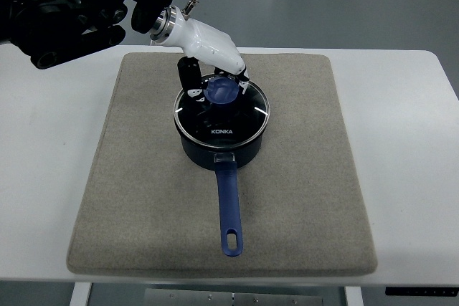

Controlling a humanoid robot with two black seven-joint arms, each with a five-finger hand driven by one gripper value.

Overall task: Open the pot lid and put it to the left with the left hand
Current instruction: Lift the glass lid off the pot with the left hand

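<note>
Squarely on the pot (215,150) sits the glass lid (247,116), its metal rim level all round and the word KONKA printed in white on the pane nearest the handle. At the lid's middle stands a blue knob (221,92), and the left hand (208,80) is down on it: dark fingers (191,77) curl beside and around the knob from its far-left side, with more fingertips showing at the knob's right, so the hand grips the knob while the lid lies closed on the pot. The hand's white shell slopes up and away toward the far-left corner of the table, where it joins a silver wrist ring and the black left arm (64,12) that enters from the picture's left edge; a thin black cable loops above the wrist. The pot is dark blue, and its long blue handle (229,206) points straight toward the near edge, ending in a slotted hanging hole. Pot and lid rest slightly toward the far side of a grey-brown felt mat (143,198), roughly midway between its left and right edges. The mat covers most of the white table (43,177), leaving bare strips along the left and right sides. Beyond the far edge lies a grey floor.
</note>
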